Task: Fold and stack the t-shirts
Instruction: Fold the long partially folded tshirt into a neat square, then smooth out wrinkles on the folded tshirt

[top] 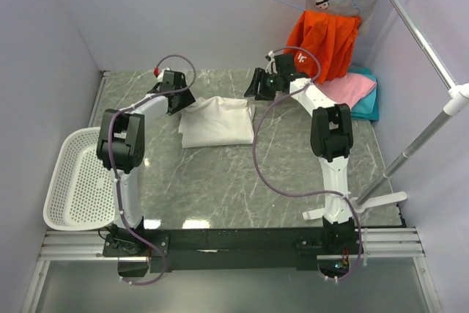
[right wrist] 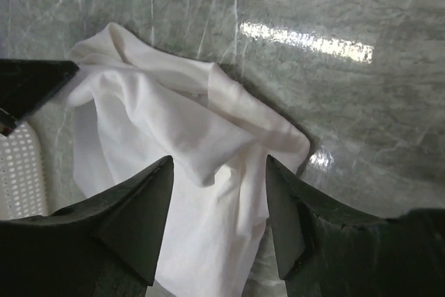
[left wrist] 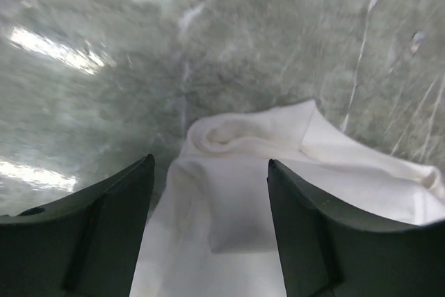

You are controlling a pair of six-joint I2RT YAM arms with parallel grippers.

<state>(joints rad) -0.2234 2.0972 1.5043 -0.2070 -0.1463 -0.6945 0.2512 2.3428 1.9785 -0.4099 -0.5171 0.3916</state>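
White shirt (top: 218, 121) lay roughly folded on the worktop (top: 220, 181) between my left end effector (top: 178, 102) and right end effector (top: 260, 87), both open and empty. Pink shirt (top: 344, 89) sat on the teal shirt (top: 368, 108) far right, so I judged stacking remained. All the views showed rumpled edges; only the top view showed that pile.

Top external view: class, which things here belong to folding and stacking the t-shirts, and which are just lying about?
Belong to the job:
white t-shirt, mid-table
pink t-shirt, lying on the teal one
teal t-shirt, far right

Just lying about:
white basket, left edge
orange garment, hanging at the back
clothes rail
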